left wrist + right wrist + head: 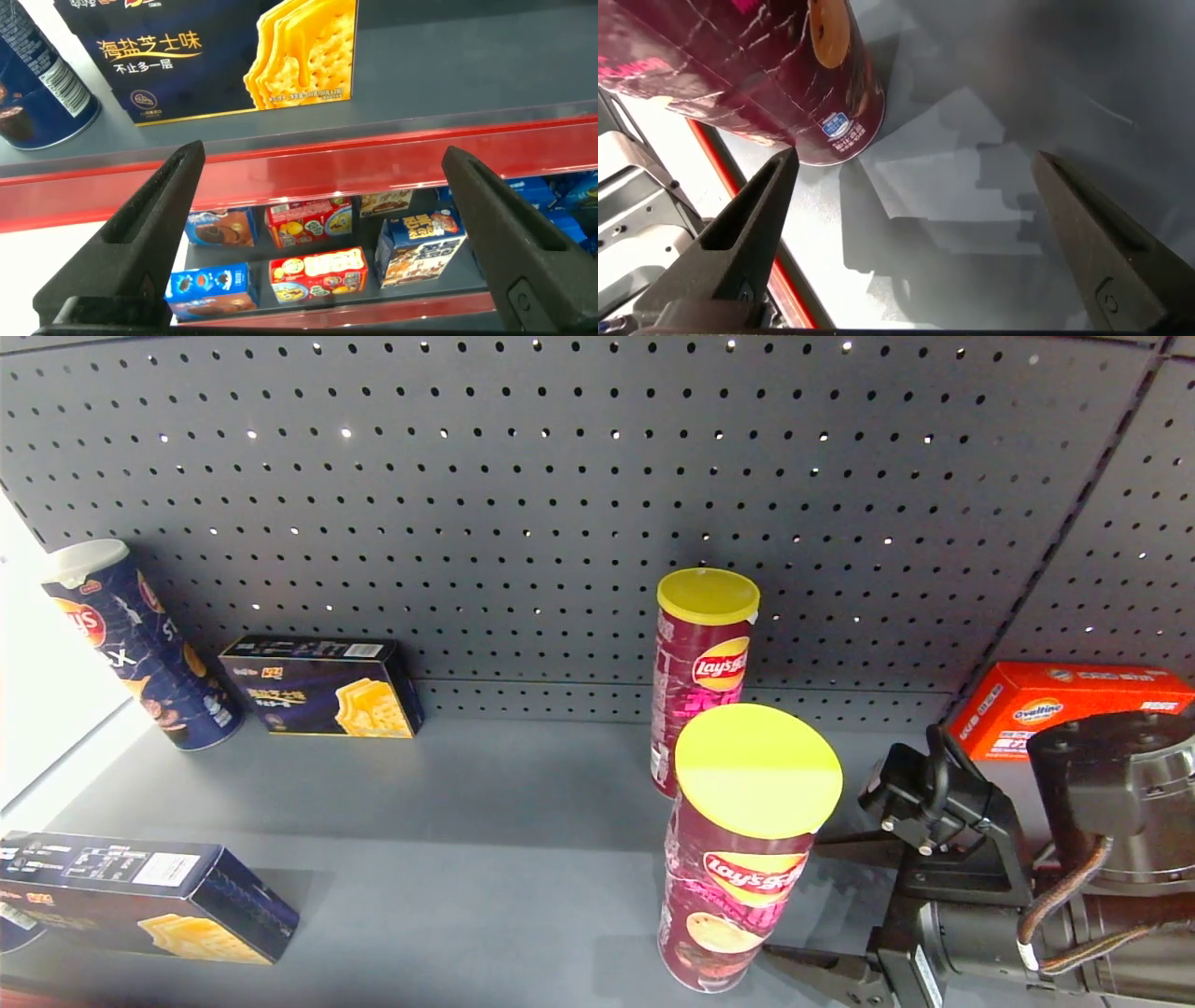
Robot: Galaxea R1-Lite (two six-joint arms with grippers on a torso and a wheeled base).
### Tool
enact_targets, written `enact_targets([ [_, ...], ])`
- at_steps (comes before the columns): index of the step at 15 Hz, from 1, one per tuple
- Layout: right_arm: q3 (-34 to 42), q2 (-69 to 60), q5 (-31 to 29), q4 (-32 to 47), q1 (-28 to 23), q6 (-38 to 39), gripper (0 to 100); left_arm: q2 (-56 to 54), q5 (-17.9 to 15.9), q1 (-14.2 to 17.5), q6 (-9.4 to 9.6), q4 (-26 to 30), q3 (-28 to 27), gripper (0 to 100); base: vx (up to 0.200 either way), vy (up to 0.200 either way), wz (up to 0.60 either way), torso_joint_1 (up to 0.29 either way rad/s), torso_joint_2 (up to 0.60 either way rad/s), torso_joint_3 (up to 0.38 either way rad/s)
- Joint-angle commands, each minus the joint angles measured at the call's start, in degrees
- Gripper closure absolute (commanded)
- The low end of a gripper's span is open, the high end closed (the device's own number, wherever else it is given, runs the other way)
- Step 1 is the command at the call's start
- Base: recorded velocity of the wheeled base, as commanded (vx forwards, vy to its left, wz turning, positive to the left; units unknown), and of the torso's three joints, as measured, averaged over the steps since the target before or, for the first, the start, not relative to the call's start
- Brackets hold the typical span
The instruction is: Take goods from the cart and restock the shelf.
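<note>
Head view, glossy cylindrical can (742, 859), perforated backboard (467, 476)

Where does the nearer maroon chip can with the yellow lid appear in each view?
Head view: the nearer maroon can stands lower centre-right, in front of a second can.
Left wrist view: this camera faces the dark blue cracker box instead.
Right wrist view: the can's lower part is just past one finger of the open right end effector.
Shared landmark: the grey shelf board.
</note>
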Motion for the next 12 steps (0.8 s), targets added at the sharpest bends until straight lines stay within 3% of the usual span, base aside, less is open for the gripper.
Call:
enact_targets([
  [1,0.43,-0.3,0.04,-0.4,-0.06,-0.02,0,0.09,0.01,0.0,-0.1,0.0,0.0,0,0.0,0.0,0.0,0.0,0.0,0.0],
  [5,0.52,-5.31,-0.14,-0.4,-2.7,0.16,0,0.09,0.01,0.0,-0.1,0.0,0.0,0,0.0,0.0,0.0,0.0,0.0,0.0],
  [7,0.52,-12.69,-0.05,-0.4,-10.78,0.16,0,0.09,0.01,0.0,-0.1,0.0,0.0,0,0.0,0.0,0.0,0.0,0.0,0.0],
  [9,1.22,-16.21,0.04,-0.05,-14.47,0.33,0,0.09,0.01,0.0,-0.1,0.0,0.0,0,0.0,0.0,0.0,0.0,0.0,0.0],
  [12,3.51,-17.44,-0.05,-0.23,-15.62,0.33,0,0.09,0.01,0.0,-0.1,0.0,0.0,0,0.0,0.0,0.0,0.0,0.0,0.0],
])
